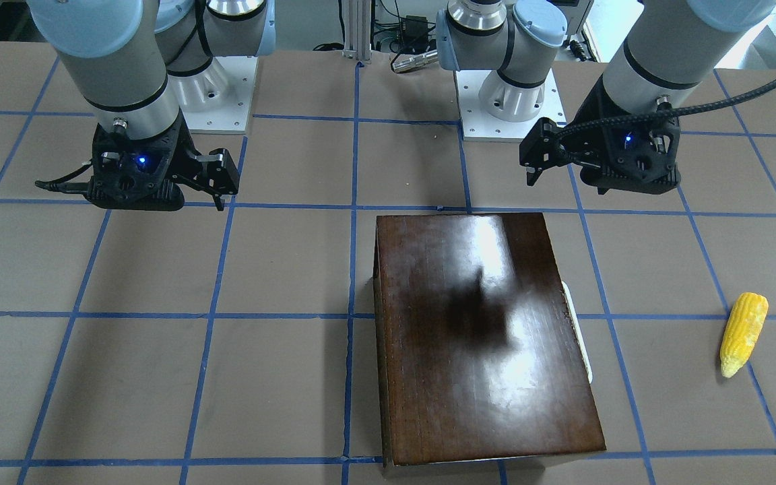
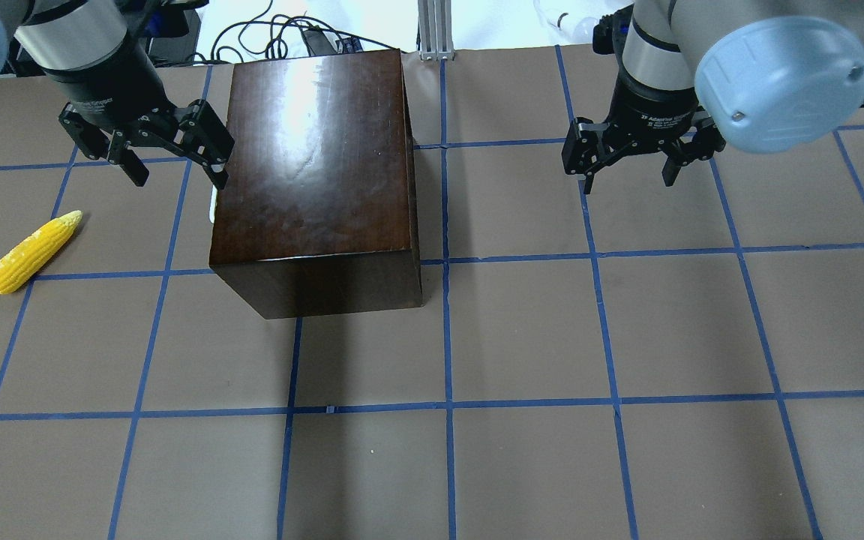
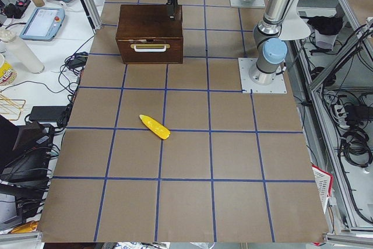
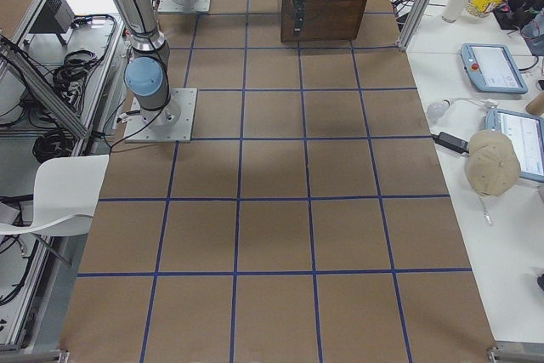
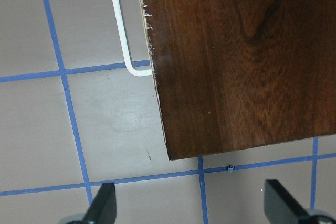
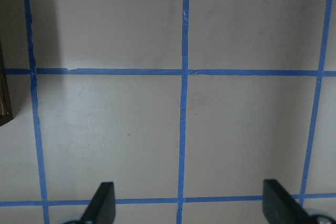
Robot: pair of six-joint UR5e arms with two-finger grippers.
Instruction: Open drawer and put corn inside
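While the drawer (image 3: 150,55) sits shut in its dark-brown box (image 2: 312,157), none of your task is done yet.
You have both steps left, as I judge it: pulling the drawer out by its whitish handle (image 5: 119,24), then placing the corn (image 2: 32,251) inside; the corn lies untouched on the taped table (image 2: 522,330), at about nine o'clock from the box in the overhead view and well apart from it; your left gripper (image 2: 179,180) hangs pointing down, fingers spread wide and empty, near the box's handle-side corner, with the handle's end in sight of its wrist camera; your right gripper (image 2: 627,184) hangs at about three o'clock from the box, well clear, also pointing down, spread wide and holding nothing, over bare table.
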